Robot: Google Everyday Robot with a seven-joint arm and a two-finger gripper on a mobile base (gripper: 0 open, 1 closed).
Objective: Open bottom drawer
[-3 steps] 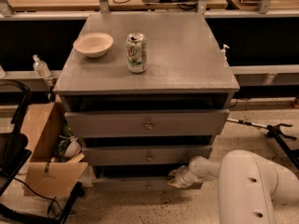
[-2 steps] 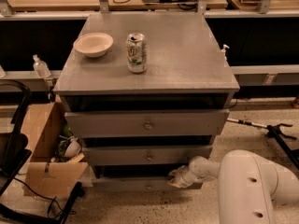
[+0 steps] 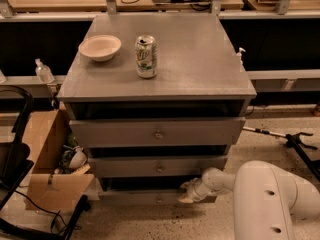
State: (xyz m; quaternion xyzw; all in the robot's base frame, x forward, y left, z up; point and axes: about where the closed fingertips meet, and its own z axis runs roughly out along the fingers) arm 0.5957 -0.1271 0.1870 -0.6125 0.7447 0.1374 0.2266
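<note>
The grey cabinet (image 3: 160,79) has three drawers, each pulled out slightly. The bottom drawer (image 3: 135,198) is the lowest, slimmest front, with a small metal knob (image 3: 159,200) at its centre. My gripper (image 3: 186,193) reaches in from the right on the white arm (image 3: 272,194). It sits at the bottom drawer's top edge, just right of the knob.
A white bowl (image 3: 100,47) and a drink can (image 3: 145,56) stand on the cabinet top. An open cardboard box (image 3: 50,169) with clutter sits on the floor at the left. A black frame (image 3: 12,149) stands at far left. A cane-like tool (image 3: 280,136) lies on the floor at the right.
</note>
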